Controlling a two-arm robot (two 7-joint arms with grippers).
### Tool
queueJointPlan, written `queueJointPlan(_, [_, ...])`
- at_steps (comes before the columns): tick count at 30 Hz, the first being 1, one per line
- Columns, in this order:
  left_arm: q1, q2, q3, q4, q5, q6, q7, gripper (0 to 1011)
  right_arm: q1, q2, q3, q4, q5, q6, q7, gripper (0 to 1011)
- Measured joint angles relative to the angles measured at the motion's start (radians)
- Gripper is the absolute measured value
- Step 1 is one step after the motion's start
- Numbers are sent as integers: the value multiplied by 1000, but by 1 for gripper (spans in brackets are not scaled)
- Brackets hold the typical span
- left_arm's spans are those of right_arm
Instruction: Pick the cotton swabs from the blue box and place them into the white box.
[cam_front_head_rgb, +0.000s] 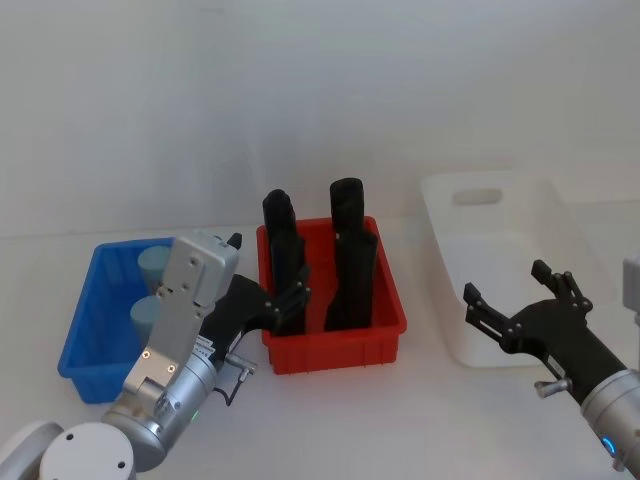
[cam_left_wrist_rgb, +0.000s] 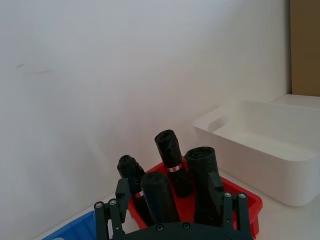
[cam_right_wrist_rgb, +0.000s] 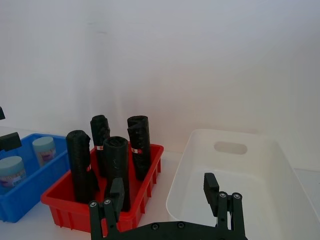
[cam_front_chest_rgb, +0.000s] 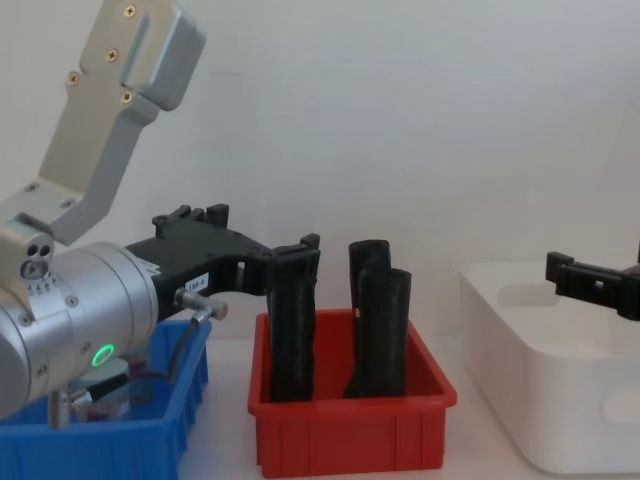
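White worktop (cam_front_head_rgb: 400, 420) carries the shallow bright blue plastic box (cam_front_head_rgb: 80, 335), with two teal-lidded cotton swabs (cam_front_head_rgb: 150, 312) inside and ungrasped. Spread wide, the left claw (cam_front_head_rgb: 268, 268) hovers by the red plastic bin (cam_front_head_rgb: 335, 345); next it likely must shift over a tub and descend. Also wide, the right claw (cam_front_head_rgb: 506, 282) idles before the glossy white plastic box (cam_front_head_rgb: 520, 230).

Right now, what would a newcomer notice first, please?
Four black rolls stand upright in the central red plastic bin. Left of it, the bright blue plastic bin holds teal-lidded cotton swab tubs beside the open left end effector; the open right end effector hovers by the glossy white tub.
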Motion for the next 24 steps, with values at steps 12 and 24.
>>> queueJointPlan(12, [-20, 9, -34, 39, -66, 31, -25, 1004, 0, 0, 0, 0, 0, 0, 0, 1002])
queueJointPlan(24, [-58, 15, -76, 113, -130, 91, -53, 1004, 0, 0, 0, 0, 0, 0, 0, 1002])
